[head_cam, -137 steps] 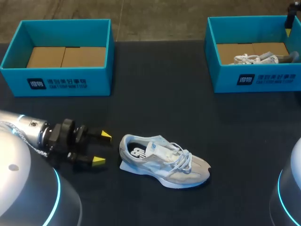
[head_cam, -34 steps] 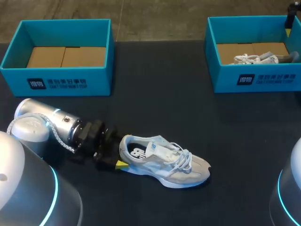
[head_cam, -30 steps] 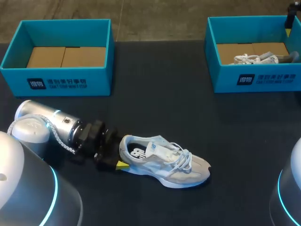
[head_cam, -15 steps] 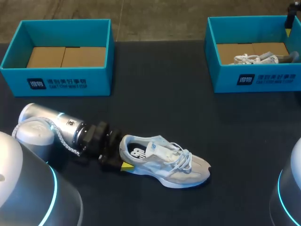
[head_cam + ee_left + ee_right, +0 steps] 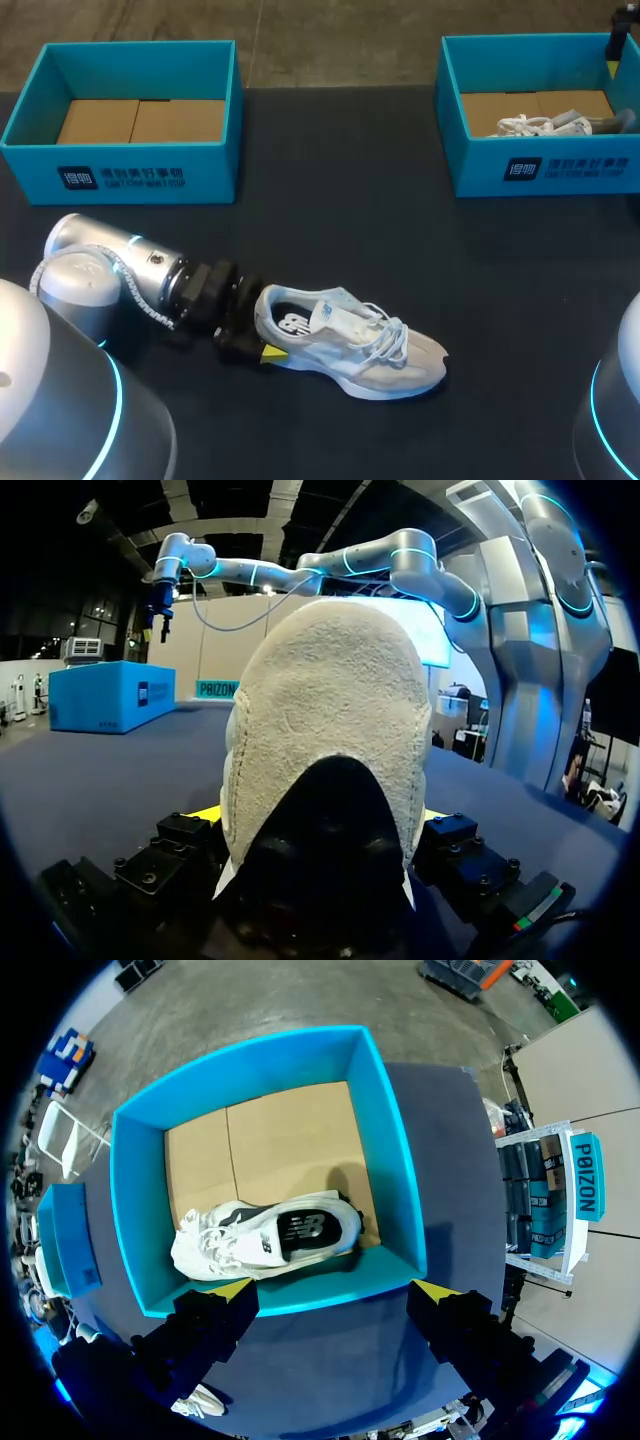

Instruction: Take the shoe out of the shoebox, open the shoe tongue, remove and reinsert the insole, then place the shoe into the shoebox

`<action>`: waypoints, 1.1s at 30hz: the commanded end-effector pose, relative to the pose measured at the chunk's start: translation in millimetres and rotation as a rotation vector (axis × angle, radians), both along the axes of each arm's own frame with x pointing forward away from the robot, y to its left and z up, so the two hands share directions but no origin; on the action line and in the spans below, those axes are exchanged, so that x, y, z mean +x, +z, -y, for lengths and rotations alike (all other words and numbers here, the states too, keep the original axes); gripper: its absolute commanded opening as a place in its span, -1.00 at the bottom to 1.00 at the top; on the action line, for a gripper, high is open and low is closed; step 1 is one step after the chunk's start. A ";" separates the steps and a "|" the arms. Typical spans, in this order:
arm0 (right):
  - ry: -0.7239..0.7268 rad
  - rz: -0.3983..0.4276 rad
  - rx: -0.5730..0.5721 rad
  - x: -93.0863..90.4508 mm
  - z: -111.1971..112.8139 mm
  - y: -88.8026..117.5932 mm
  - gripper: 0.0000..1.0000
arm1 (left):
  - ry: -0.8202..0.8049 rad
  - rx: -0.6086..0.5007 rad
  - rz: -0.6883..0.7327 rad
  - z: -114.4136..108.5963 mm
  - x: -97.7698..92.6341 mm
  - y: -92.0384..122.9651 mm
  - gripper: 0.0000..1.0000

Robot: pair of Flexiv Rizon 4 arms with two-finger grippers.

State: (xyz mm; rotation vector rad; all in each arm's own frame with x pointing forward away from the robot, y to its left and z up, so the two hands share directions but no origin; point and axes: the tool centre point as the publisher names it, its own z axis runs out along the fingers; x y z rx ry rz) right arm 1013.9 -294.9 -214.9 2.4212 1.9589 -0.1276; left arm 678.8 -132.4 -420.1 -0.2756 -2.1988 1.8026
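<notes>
My left pincer (image 5: 263, 328) had closed in around the heel of the shoe (image 5: 352, 345), poised to steady it for the tongue, though whether it gripped I couldn't tell.

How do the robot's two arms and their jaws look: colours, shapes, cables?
Both the left arm and right arm are silver tubes with rounded joints, ringed by glowing cyan bands. A thin cable hangs along the right arm; a pale coiled one wraps the left wrist. The jaws are black blocks with yellow tips.
</notes>
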 end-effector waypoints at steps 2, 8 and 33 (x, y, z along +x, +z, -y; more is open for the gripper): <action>-0.001 0.001 -0.002 -0.6 -0.1 0.5 1.00 | 0.013 0.002 0.010 -1.7 -0.2 -0.2 -0.47; -0.001 0.001 -0.002 -0.6 -0.1 0.5 1.00 | 0.017 -0.009 0.016 -5.6 0.1 0.1 -1.00; -0.001 0.001 -0.002 -0.6 -0.1 0.5 1.00 | 0.267 -0.053 -0.013 -21.9 -2.2 9.7 -1.00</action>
